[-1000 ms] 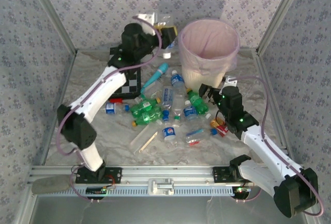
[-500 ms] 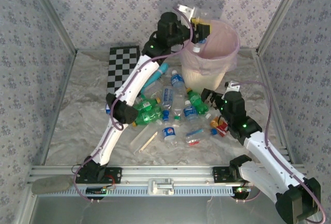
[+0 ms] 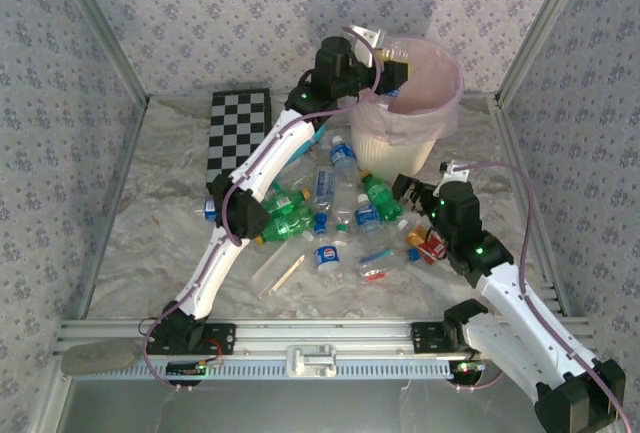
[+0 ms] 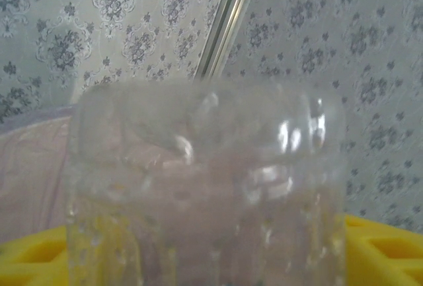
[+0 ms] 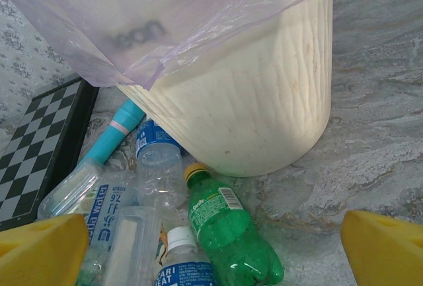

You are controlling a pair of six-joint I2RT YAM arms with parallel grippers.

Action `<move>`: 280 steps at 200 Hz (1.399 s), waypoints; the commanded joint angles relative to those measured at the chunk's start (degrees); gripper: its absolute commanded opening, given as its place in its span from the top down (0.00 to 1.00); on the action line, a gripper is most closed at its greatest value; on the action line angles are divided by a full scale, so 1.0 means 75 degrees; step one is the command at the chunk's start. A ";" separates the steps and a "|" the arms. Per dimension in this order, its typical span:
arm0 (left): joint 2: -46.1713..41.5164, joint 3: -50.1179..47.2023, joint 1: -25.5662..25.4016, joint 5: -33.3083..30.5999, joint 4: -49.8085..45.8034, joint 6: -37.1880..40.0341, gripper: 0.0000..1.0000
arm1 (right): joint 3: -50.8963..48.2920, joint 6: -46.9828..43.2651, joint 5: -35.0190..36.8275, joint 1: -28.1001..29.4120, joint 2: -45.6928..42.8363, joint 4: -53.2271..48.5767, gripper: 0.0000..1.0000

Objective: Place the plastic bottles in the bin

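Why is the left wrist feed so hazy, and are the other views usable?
Left wrist: a clear plastic bottle sits close to the lens, blurred, with white glare spots. Right wrist: sharp; the green bottle with a yellow cap has a crisp label, only the yellow fingertips are soft. Top external: even light, slightly grainy.

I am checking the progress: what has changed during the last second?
The left gripper swung right, from left of the bin to above its opening, carrying a clear bottle; the bottle is still between its fingers, and I cannot tell whether they have loosened. The right gripper stays open beside the bin; the bottles on the table lie as before.
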 commanded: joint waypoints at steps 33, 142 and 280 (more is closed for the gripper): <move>-0.0336 0.0115 -0.0032 0.0052 0.0366 -0.0081 0.00 | -0.0004 0.0037 0.0177 -0.0069 -0.0103 -0.0210 0.00; -0.1712 -0.0288 -0.0039 0.1120 -0.1679 0.0315 0.00 | 0.0665 0.0047 0.0024 -0.0108 0.0332 -0.2186 0.00; -0.7385 -1.1503 0.0165 -0.1726 0.3307 0.0666 0.00 | 0.1085 0.0321 -0.0379 -0.0117 0.2221 -0.4490 0.00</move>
